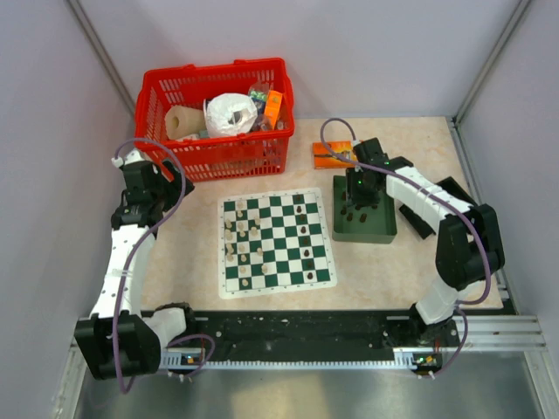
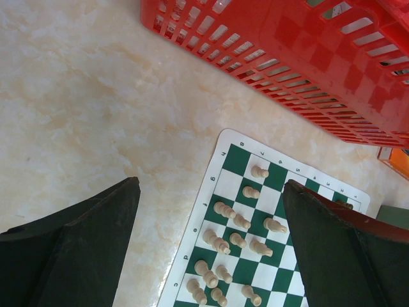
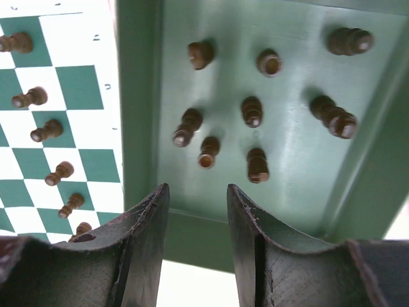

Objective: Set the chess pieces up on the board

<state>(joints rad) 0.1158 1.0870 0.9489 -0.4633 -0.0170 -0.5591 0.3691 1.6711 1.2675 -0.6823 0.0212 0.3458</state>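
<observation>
Green-and-white checked board (image 1: pixel 262 291), top view: it lies flat at the middle of the surface (image 1: pixel 384 271), in front of the red basket (image 1: pixel 218 153). Cream pieces (image 1: pixel 236 236) stand along its left files and dark pieces (image 1: pixel 306 231) along its right. A dark green tray (image 1: pixel 367 231) sits just to the right of the board. The right gripper (image 1: pixel 360 196) hangs over the tray. The left gripper (image 1: pixel 170 183) is parked well to the left, near the basket's corner.

Left wrist view: the left jaws are spread fully and hold nothing. Between them, lower down, are the board's near corner and the cream pieces, all upright. Their exact squares cannot be read.

Right wrist view: the right jaws stand part-way apart with a clear gap and nothing pinched. They point down at the tray floor, where eight dark pieces are scattered loose. The closest is a small pawn-like one (image 3: pixel 208 151), just beyond the fingertips (image 3: pixel 160 198). Six dark pieces already line the board edge beside the tray wall.

Step in hand, judged: fetching the next dark piece from the tray.

Next move, judged: lower the right jaws so they straddle the nearest piece, clear of its neighbours. Close on it, lift it over the tray wall and stand it on a free square.
</observation>
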